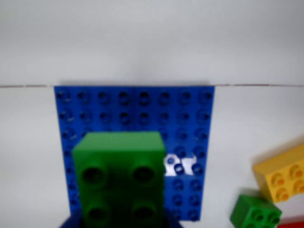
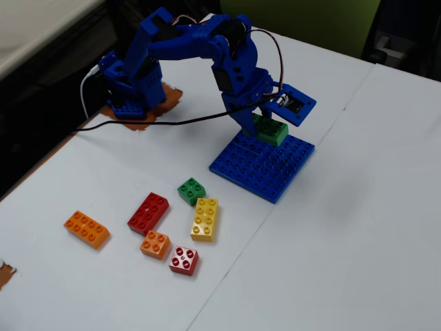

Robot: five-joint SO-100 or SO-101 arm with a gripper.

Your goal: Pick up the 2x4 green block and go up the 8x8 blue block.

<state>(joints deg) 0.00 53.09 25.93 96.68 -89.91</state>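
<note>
The 2x4 green block [image 1: 121,171] fills the bottom centre of the wrist view, seen end-on with its studs facing the camera. My gripper [image 1: 121,222] is shut on it; only blue finger edges show beside it at the bottom. In the fixed view the gripper [image 2: 260,126] holds the green block [image 2: 270,130] over the far corner of the 8x8 blue block [image 2: 262,165], low above its studs or touching them; I cannot tell which. The blue plate [image 1: 190,114] lies flat on the white table, right behind the block in the wrist view.
Loose bricks lie left of the plate in the fixed view: small green 2x2 [image 2: 191,190], yellow 2x4 [image 2: 205,218], red 2x4 [image 2: 148,212], orange 2x4 [image 2: 87,228], orange 2x2 [image 2: 156,243], red 2x2 [image 2: 184,260]. The arm's base [image 2: 127,96] stands at the back left.
</note>
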